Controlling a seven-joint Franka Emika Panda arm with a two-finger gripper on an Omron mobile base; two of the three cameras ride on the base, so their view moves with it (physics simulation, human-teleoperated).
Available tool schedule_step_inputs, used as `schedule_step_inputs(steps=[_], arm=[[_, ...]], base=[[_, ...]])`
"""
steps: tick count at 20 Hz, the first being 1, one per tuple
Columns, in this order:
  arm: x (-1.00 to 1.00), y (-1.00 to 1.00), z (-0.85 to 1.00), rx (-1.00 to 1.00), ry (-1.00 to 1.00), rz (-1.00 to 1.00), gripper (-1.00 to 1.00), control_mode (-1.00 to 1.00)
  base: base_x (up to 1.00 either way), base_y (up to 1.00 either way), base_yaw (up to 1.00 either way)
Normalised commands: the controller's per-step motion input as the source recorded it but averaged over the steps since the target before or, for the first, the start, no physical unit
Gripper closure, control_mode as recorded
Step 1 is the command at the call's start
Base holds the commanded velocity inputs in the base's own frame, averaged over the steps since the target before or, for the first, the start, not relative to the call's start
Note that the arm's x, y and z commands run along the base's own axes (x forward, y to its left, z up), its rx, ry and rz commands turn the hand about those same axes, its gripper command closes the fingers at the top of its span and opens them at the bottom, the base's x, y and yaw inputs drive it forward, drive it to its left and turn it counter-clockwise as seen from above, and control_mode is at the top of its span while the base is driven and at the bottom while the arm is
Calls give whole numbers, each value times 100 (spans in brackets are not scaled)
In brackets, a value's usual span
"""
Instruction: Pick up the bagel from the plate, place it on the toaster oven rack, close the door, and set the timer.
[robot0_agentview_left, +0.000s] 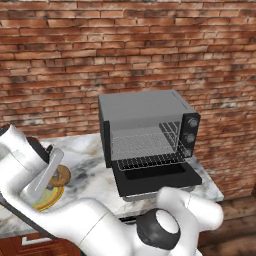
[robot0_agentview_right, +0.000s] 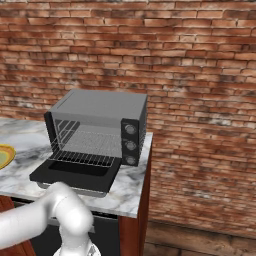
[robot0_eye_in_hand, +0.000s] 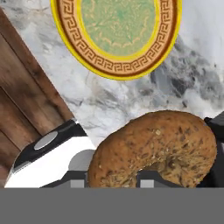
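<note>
Hand view: claw (robot0_eye_in_hand: 144, 181) clamped on bagel (robot0_eye_in_hand: 153, 148), clear above plate (robot0_eye_in_hand: 116, 65) rim.

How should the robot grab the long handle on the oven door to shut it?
The door lies flat, folded down in front of the toaster oven. Its bar handle runs along the front edge, nearest the robot. Probably best to come from the front, below that edge, pinch the bar at its middle and swing it up, so the door doesn't twist.
</note>
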Motion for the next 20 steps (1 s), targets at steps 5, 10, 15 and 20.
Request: schedule_step_inputs(steps=[5,10,15,20], arm=[[0,-100,43,6,-8,-24,100,-100],[0,-100,28,5,-7,-23,100,-100],[3,-100,21,3,-6,-24,100,-100],[19,-92,3,1,-6,-22,100,-100]], base=[[0,0,0],[0,0,0],[0,0,0],[0,0,0]])
